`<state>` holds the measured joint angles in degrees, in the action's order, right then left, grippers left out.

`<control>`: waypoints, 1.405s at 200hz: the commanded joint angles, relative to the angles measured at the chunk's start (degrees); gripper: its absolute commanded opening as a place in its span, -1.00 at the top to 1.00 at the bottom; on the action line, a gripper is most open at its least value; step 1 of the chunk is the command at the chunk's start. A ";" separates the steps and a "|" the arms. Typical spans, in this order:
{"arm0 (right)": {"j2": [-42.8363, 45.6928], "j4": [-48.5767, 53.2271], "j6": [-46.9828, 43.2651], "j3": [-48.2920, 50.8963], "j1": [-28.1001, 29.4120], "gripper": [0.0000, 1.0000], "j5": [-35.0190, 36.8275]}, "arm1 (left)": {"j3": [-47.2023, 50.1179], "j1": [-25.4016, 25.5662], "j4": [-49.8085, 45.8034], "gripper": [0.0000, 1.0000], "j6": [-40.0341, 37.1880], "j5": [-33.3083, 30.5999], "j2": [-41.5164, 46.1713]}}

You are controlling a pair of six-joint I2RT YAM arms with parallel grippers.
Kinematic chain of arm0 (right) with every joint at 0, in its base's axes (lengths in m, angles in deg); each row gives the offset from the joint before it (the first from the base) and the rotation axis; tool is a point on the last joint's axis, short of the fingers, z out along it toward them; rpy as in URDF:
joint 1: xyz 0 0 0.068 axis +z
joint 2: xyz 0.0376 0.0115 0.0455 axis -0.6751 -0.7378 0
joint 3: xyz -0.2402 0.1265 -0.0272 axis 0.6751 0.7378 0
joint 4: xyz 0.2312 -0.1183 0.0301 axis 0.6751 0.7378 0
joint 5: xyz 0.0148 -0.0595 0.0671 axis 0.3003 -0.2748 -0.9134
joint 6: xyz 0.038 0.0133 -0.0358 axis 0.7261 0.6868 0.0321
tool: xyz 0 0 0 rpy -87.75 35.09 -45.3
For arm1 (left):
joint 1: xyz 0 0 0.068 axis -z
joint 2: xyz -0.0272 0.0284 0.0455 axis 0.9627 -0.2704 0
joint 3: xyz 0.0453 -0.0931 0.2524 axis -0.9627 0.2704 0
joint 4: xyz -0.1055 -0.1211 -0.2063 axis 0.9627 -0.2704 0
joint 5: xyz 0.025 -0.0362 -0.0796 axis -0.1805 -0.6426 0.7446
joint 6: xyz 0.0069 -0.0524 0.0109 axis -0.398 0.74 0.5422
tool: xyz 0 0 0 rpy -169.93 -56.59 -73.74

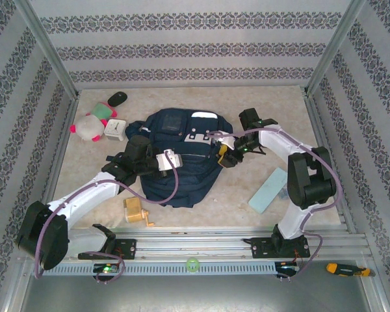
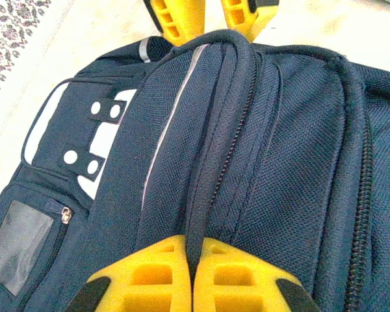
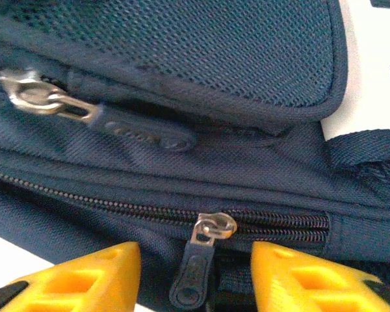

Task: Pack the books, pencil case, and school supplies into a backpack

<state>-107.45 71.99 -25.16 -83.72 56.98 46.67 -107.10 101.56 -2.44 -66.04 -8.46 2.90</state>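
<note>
The dark navy backpack point(image 1: 182, 166) lies flat mid-table, white patches near its top. My left gripper point(image 1: 180, 159) is shut on a raised ridge of backpack fabric beside a zip; in the left wrist view its yellow fingers point(image 2: 149, 273) pinch that ridge point(image 2: 205, 162). My right gripper point(image 1: 223, 155) is at the bag's right side and stands open, with a zip pull tab point(image 3: 196, 270) hanging between its fingers point(image 3: 84, 276), untouched, below its metal slider point(image 3: 213, 227). The pale blue pencil case point(image 1: 268, 190) lies right of the bag. The yellow-orange sharpener point(image 1: 136, 210) sits near the front left. The books are out of view.
A pink-and-white plush toy point(image 1: 88, 127), a white square clock point(image 1: 116, 129) and a dark oval object point(image 1: 117, 97) sit at the back left. A screwdriver point(image 1: 341, 268) and a green ball point(image 1: 193, 264) lie on the front rail. Patterned walls close in three sides.
</note>
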 commanded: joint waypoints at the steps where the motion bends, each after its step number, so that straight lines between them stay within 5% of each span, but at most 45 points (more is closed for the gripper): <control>1: -1.56 5.37 -0.77 -2.78 0.59 0.15 -3.30 | -1.25 -0.58 3.62 1.00 -0.16 2.13 0.33; 95: 0.79 3.84 6.00 -0.51 0.62 0.69 -5.45 | -1.21 -0.61 5.65 1.00 0.00 -1.30 -0.72; 121: -0.56 2.15 8.46 -0.76 0.68 0.49 -4.06 | -0.83 -0.61 6.01 1.00 0.19 -1.20 -0.32; 173: -1.27 2.08 9.20 -0.32 0.92 0.51 -2.79 | -0.70 -0.53 7.07 1.00 0.82 -1.30 -0.24; 203: -1.22 1.93 9.12 0.46 1.48 0.36 2.76 | -0.58 -0.57 7.31 1.00 0.94 -1.69 0.01; 238: 1.54 1.92 9.17 1.49 1.60 0.92 5.38 | -0.90 -0.47 7.15 1.00 1.71 -3.47 -0.36; 281: 8.62 1.95 12.14 3.03 1.65 1.00 -0.99 | -1.93 2.14 7.22 1.00 3.81 -12.97 -2.36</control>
<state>-103.99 72.45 -14.94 -81.90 58.12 50.01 -107.12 102.41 -0.78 -64.40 -12.63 1.83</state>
